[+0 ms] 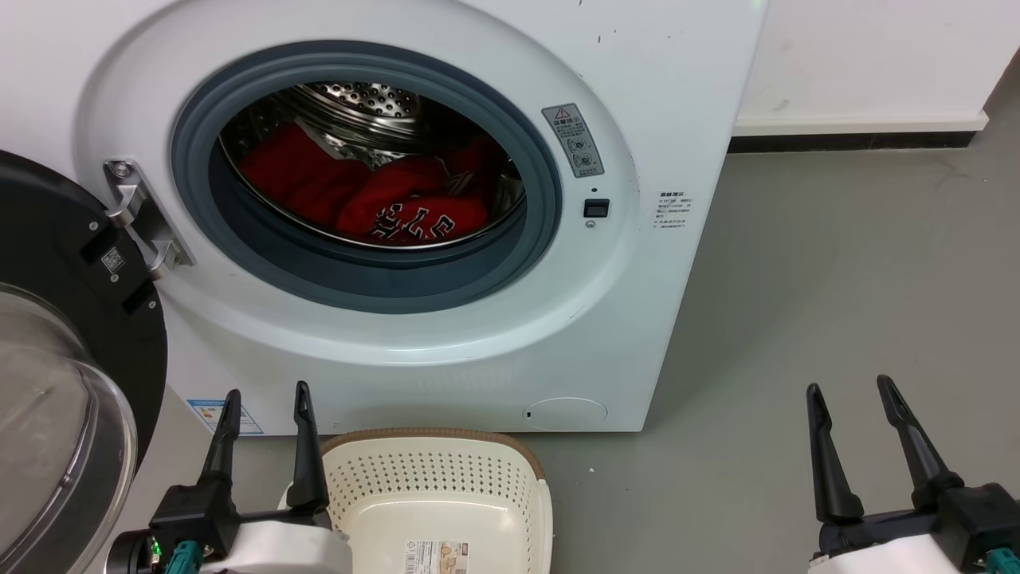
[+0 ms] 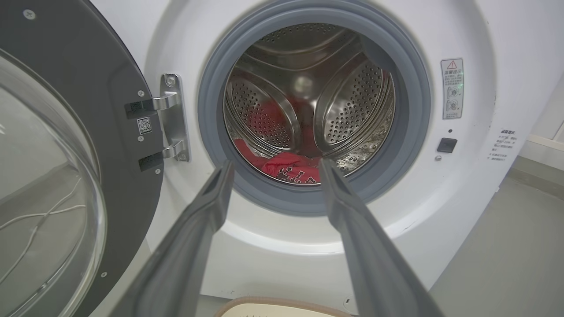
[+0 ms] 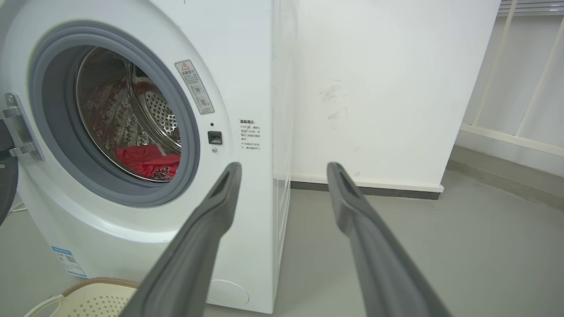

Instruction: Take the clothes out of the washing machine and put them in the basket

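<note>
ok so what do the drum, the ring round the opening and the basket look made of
The perforated silver drum looks like polished steel: shiny, mirroring the red clothes. The grey ring round the porthole looks like matte rubber, perhaps soft plastic. The cream perforated basket looks like moulded plastic; its brown rim looks woven, possibly only a pattern.

From the head I'm looking down, close in, at the washing machine (image 1: 677, 96), basket (image 1: 430, 486) at the near edge. My left wrist is facing straight into the porthole, my right viewing it obliquely from the right; all three are sharing it.
</note>
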Available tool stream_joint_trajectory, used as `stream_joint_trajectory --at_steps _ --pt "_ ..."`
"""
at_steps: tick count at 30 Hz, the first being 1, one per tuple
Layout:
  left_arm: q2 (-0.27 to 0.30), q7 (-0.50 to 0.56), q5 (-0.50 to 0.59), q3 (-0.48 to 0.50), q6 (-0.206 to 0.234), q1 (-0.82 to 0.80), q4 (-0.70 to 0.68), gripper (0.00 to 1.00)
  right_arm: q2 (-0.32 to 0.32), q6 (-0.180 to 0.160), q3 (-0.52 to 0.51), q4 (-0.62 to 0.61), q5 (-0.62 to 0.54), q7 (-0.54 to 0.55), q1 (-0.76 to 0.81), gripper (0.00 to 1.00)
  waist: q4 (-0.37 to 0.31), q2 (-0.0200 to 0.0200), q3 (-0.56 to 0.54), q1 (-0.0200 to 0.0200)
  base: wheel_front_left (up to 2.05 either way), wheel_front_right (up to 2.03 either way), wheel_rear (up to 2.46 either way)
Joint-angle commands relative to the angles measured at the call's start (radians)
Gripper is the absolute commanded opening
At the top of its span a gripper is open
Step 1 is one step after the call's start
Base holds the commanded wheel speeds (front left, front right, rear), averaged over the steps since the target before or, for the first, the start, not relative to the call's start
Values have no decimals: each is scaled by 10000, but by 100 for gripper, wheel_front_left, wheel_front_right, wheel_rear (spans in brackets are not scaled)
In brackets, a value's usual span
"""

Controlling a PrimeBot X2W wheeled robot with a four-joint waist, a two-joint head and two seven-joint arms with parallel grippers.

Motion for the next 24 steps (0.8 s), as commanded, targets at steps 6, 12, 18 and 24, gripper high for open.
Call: stream_joint_trajectory --at_steps 6,12,18,24 --pt "-20 -156 395 77 -116 140 88 100 -31 -3 32 -125 -422 -173 170 100 -19 0 23 0 0 0 0" --pt "-21 -268 579 73 -148 194 219 100 -28 -5 55 -155 -694 -249 251 100 -65 0 6 0 0 0 0" --pt "-21 -249 439 69 -153 142 313 100 -27 -5 -17 -118 -455 -248 231 100 -69 0 -5 0 0 0 0" --pt "-22 -249 424 107 -117 166 362 100 -25 -5 -17 -31 -357 -248 227 100 -76 0 -21 0 0 0 0"
